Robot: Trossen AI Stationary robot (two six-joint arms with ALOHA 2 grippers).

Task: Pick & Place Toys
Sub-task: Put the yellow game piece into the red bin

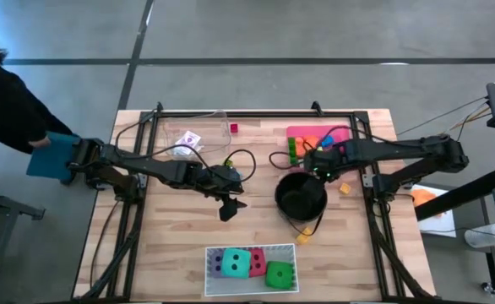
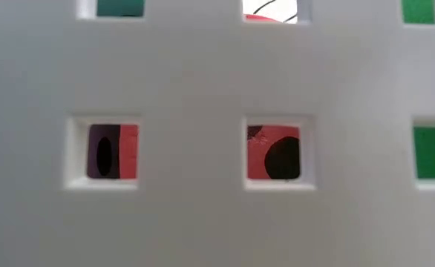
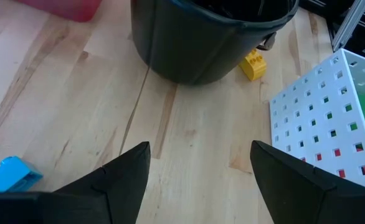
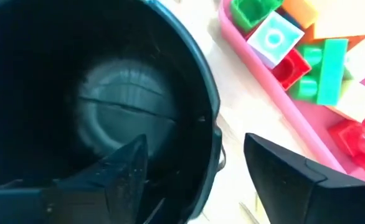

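The soft dice are sitting in the white perforated plastic tray (image 1: 252, 250) at the near edge of the wooden table (image 1: 171, 236): a purple soft die (image 1: 220, 264), a teal soft die (image 1: 237, 263), a red soft die (image 1: 257, 257) tucked behind it, and a green soft die (image 1: 280, 274) on the right end. The low view is basically just the tray wall up close, with red (image 2: 273, 152) and green (image 2: 430, 152) showing through the square holes.

The pile of small bright plastic blocks (image 1: 308, 140) is in the pink plastic tray (image 1: 346, 133) at the far right of the table, right beside the black round pot (image 1: 301, 196). In the right wrist view you can see green, red, orange and white blocks (image 4: 319, 56) heaped in there. A few strays too: a yellow block (image 1: 302, 239) near the pot's front, another yellow-orange block (image 1: 345, 189) to its right, a small pink block (image 1: 234, 128) near the far edge, and a blue block (image 3: 8, 174) on the bare wood in the left wrist view. A small playing card (image 1: 189, 139) lies in the clear plastic tray (image 1: 198, 127) at the far left.

The right gripper (image 4: 195, 168) hangs over the pot's rim on the pink tray side, fingers spread apart, nothing between them. The left gripper (image 1: 227, 207) hovers over bare table left of the pot, fingers also spread wide and empty
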